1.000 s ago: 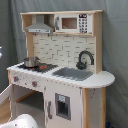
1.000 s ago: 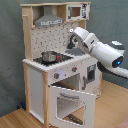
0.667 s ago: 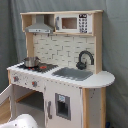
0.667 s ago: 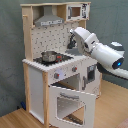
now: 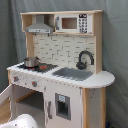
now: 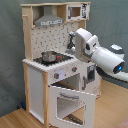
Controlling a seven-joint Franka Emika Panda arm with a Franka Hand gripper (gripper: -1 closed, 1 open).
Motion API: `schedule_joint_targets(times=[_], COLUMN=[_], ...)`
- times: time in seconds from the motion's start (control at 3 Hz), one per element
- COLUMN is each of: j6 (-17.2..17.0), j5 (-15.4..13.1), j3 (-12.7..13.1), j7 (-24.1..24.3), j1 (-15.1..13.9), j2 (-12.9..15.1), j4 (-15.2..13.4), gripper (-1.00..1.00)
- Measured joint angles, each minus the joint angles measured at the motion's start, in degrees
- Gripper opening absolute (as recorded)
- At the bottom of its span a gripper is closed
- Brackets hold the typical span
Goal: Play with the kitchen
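Centrally in the first exterior view stands the kitchen (image 5: 60,70), filling most of the frame against a grey curtain (image 5: 115,50). Its grey hood (image 5: 40,26) sits at upper left under the top shelf, and a microwave (image 5: 74,23) with a light tan window is beside it at upper right. Below them runs the pale tiled backsplash (image 5: 60,50). On the counter a metal pot (image 5: 31,61) stands on the stove at middle left, the grey sink (image 5: 74,74) lies right of it, and the black faucet (image 5: 85,59) curves up behind the sink. Knobs (image 5: 34,83) line the front panel, and a white door with a dark window (image 5: 62,106) is at lower centre. A white rounded shape shows at the bottom left corner; what it is cannot be told. In the second exterior view the kitchen (image 6: 50,65) occupies the left and centre of the frame on a wooden floor (image 6: 20,117). Its oven door (image 6: 71,104) hangs open, tilted outward at lower centre. The pot (image 6: 49,56) sits on the stove. The white arm (image 6: 102,55) reaches in from the right edge, its end near the counter's right side, above the sink area. The gripper is hidden behind the arm's wrist, so whether it is spread or pressed together cannot be told.
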Motion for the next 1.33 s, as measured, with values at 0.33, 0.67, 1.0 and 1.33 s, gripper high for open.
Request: schedule_joint_targets(times=[0.33,0.67,1.0,1.33], j6=[-0.53,-1.08,-1.15,-1.59], j5=[0.0,0.01,0.01,0.01], j3=[1.67,3.75,5.92,8.4], j7=[5.89,11.97,17.28,22.46], j1=[0.03,0.19,0.53,1.79], j2=[-0.01,-0.01,-0.02,-0.03], j4=[1.3,2.13,2.78,3.17], gripper=[1.0,1.0,1.0,1.0])
